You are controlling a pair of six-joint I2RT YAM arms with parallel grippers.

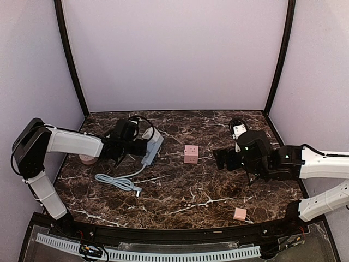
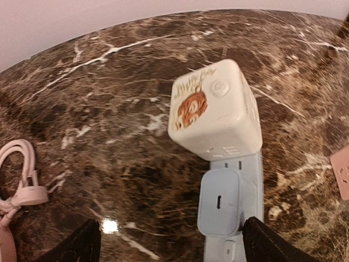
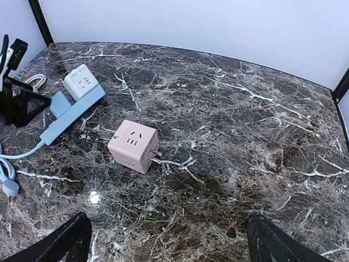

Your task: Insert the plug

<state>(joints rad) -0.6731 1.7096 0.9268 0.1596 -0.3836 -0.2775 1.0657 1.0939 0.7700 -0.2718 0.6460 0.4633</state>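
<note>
On marble (image 2: 109,136), orange-printed white plug (image 2: 214,109) tops blue strip (image 2: 229,210); left claw (image 2: 169,243), right claw (image 3: 169,240) apart.

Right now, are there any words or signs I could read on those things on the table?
On the white cube: curly gold writing above an orange picture, too blurred to read.
On the pink cube: no words, only socket holes.
On the blue power strip: no words that I can see.

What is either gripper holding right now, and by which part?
Nothing is held. The left gripper stands open over the blue power strip; the right gripper hangs open, short of the pink cube adapter.
</note>
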